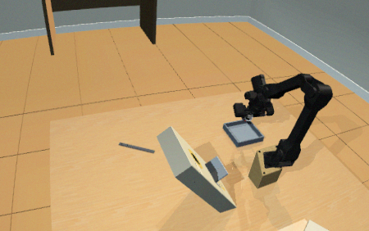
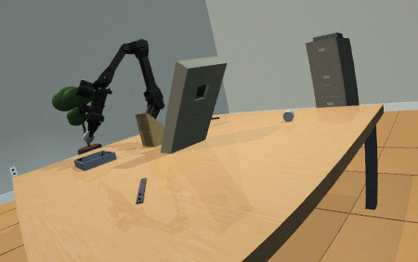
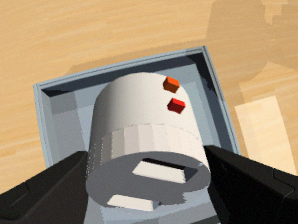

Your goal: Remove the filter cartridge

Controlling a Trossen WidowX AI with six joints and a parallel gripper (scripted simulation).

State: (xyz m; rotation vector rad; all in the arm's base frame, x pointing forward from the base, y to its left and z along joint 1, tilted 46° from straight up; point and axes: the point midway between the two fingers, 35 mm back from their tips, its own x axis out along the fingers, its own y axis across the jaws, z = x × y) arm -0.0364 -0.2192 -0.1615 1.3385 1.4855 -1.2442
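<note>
The round filter cartridge (image 1: 248, 118) (image 2: 87, 137) (image 3: 145, 117) is off-white, with a grey end face bearing two slots and an orange and a red block on its side. My gripper (image 1: 248, 116) (image 2: 88, 135) (image 3: 145, 159) is shut on it, with one finger on each side. The cartridge hangs above the blue-grey tray (image 1: 251, 143) (image 2: 95, 162) (image 3: 221, 102), with a gap below it in the exterior view. In the wrist view it hides the middle of the tray floor. The grey service panel (image 1: 205, 188) (image 2: 192, 116) stands tilted, away from the gripper.
A blue-grey block (image 1: 219, 167) sits at the panel's face. A dark flat strip (image 1: 136, 147) (image 2: 141, 190) lies beyond the panel. The arm's tan base block (image 1: 259, 172) (image 2: 148, 130) stands near the tray. A small grey cylinder (image 2: 288, 115) is on the table in the exterior view.
</note>
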